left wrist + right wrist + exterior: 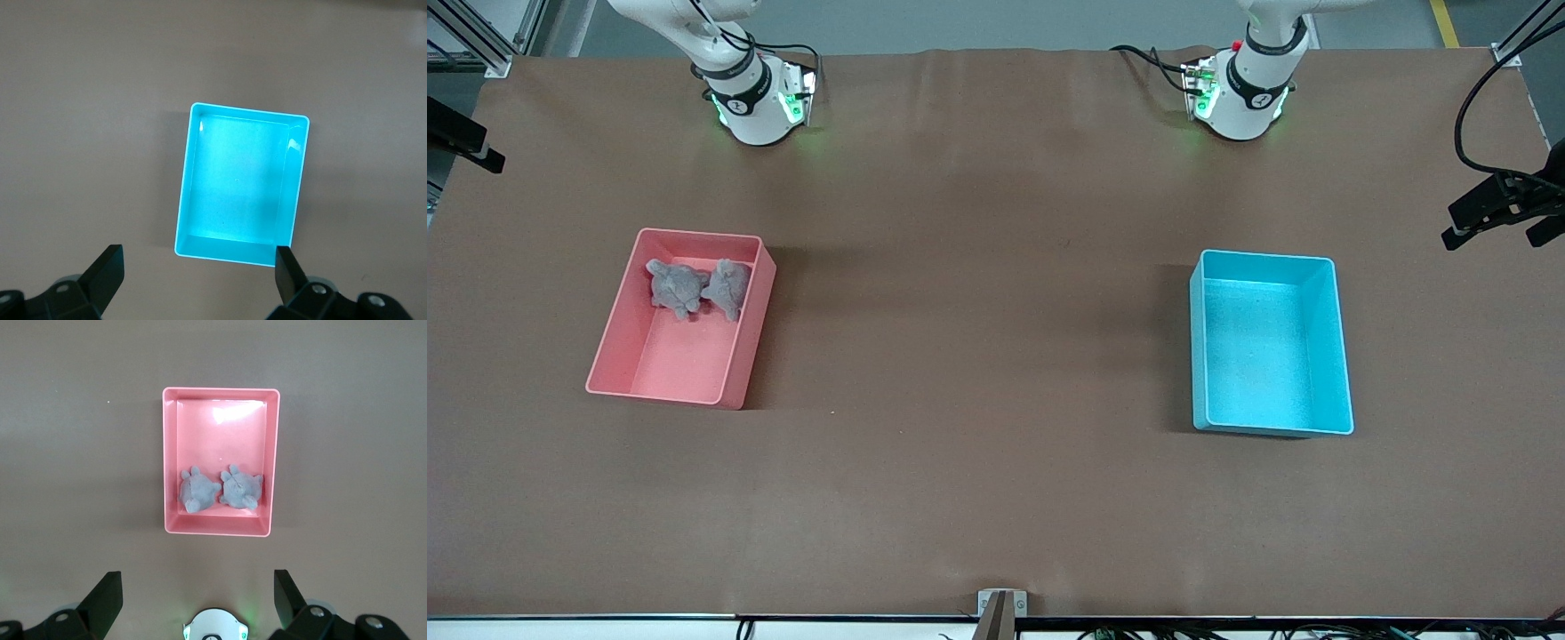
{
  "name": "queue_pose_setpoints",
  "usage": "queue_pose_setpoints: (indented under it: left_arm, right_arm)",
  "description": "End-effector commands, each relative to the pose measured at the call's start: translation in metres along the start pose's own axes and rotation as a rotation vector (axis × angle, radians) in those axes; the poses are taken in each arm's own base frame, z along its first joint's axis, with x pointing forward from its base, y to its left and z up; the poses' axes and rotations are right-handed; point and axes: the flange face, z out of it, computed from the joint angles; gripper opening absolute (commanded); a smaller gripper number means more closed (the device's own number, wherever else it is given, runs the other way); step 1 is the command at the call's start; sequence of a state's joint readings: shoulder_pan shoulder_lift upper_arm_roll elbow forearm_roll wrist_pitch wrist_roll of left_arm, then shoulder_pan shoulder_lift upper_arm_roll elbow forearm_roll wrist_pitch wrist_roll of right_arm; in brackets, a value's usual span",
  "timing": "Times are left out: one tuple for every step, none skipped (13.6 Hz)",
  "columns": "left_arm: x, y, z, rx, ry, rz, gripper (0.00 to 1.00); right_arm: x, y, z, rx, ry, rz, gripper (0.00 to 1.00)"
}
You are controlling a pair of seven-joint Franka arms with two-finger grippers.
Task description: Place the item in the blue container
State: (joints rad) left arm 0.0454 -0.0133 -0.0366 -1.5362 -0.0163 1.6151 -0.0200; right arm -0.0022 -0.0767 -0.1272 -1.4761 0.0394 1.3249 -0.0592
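The blue container is an empty light-blue bin toward the left arm's end of the table; it also shows in the left wrist view. Two grey plush items lie side by side in a pink bin toward the right arm's end. In the right wrist view the plush items fill one end of the pink bin. My left gripper hangs open high above the table beside the blue container. My right gripper hangs open, high beside the pink bin. Neither holds anything.
Both arm bases stand at the table's edge farthest from the front camera. My black grippers reach in at the table's two ends. A brown mat covers the table between the bins.
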Motion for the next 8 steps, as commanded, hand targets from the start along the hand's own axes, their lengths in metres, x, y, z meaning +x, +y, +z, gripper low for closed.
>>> queue_pose_setpoints:
  left_arm:
    - [0.0029,-0.0001,-0.0032,-0.001,0.007,0.000,1.00]
    - [0.0029,-0.0001,-0.0032,-0.001,0.007,0.000,1.00]
    - [0.0029,-0.0001,-0.0032,-0.001,0.007,0.000,1.00]
    - [0.0029,-0.0001,-0.0032,-0.001,0.007,0.000,1.00]
    - [0.0029,-0.0001,-0.0032,-0.001,0.007,0.000,1.00]
    - [0.0029,-0.0001,-0.0032,-0.001,0.007,0.000,1.00]
    - [0.0029,-0.0001,-0.0032,-0.001,0.007,0.000,1.00]
    - [0.0029,-0.0003,-0.0032,0.001,0.008,0.000,1.00]
  right_arm:
    - [-0.0033,0.0008,0.0009,0.016,0.017,-0.017,1.00]
    - [-0.0034,0.0016,0.0005,0.015,0.022,-0.030,1.00]
    - [-0.0031,0.0026,0.0012,0.016,0.025,-0.030,1.00]
    - [-0.0041,0.0026,-0.0008,0.015,0.034,-0.031,1.00]
    - [-0.0046,0.0011,0.0000,0.015,0.031,-0.034,1.00]
    - [-0.0057,0.0012,0.0011,0.016,0.030,-0.034,1.00]
    - [-0.0063,0.0020,0.0019,0.017,0.027,-0.032,1.00]
    - [-0.0071,0.0020,0.0013,0.017,0.027,-0.032,1.00]
